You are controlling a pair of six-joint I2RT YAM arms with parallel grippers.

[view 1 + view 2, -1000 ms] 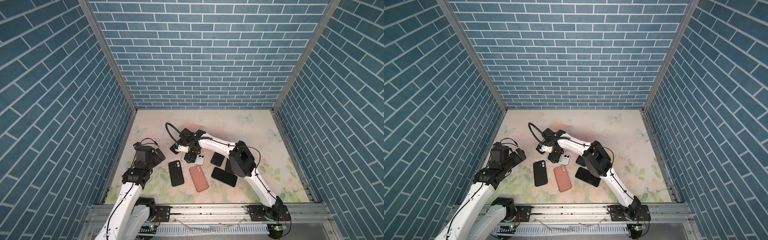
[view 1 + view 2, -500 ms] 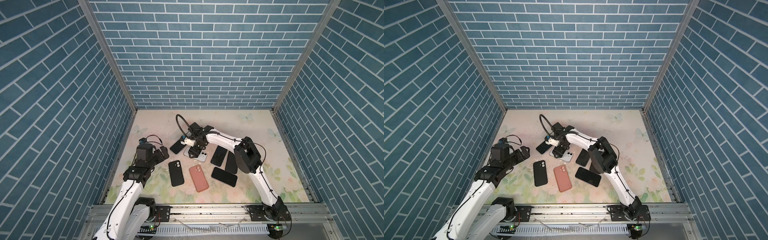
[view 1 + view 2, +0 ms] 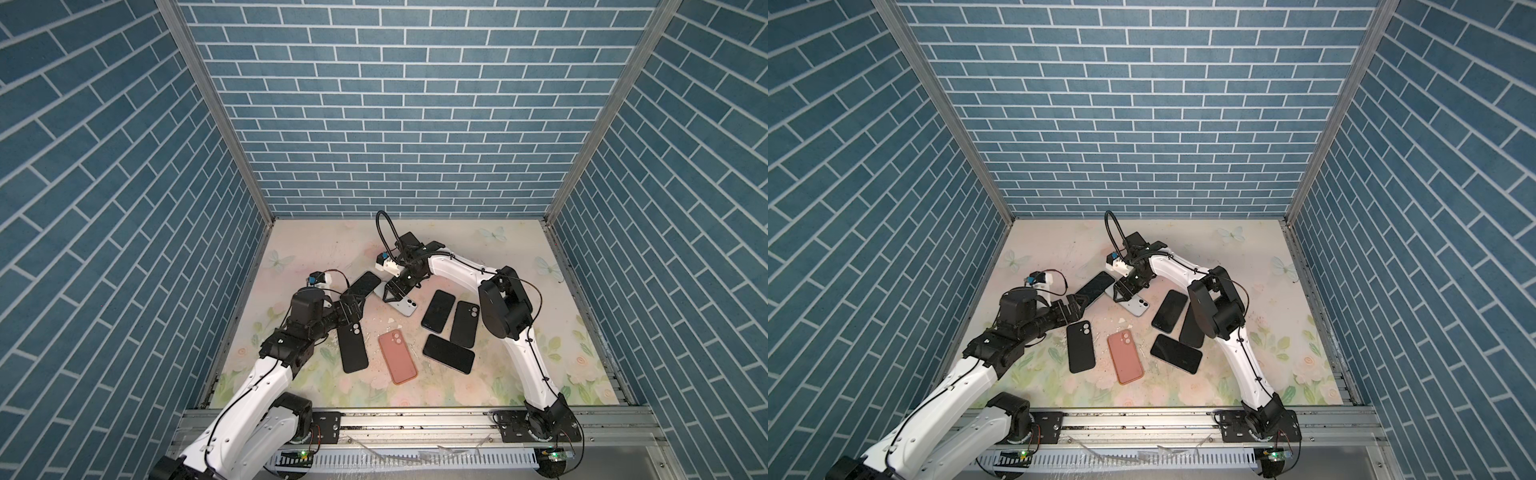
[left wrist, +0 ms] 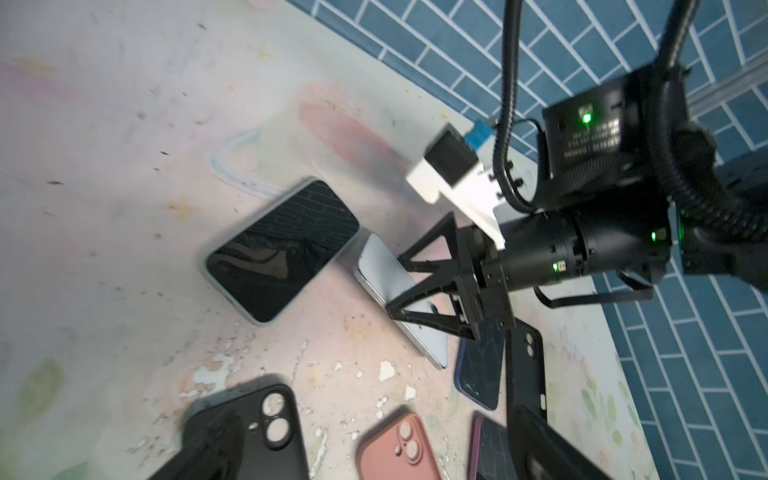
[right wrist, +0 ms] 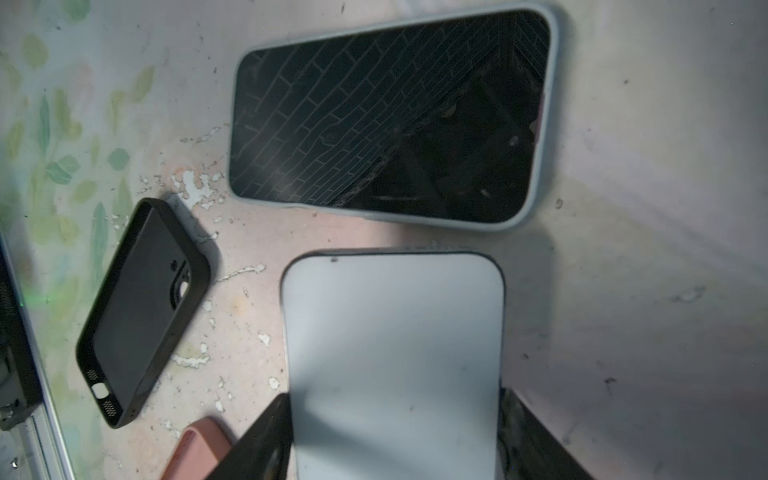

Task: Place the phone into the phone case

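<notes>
right gripper (image 5: 395, 398) clamps the smooth pale-blue phone (image 5: 395, 332), rounded corners, back up. left gripper (image 3: 353, 309) spread wide, empty, near matte black case (image 3: 353, 349).

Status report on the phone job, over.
Left gripper open, empty, by black case. Right gripper: fingers clamped on pale blue phone, back up, not yet cased. A cased phone lies close beside it; pink case nearby.
</notes>
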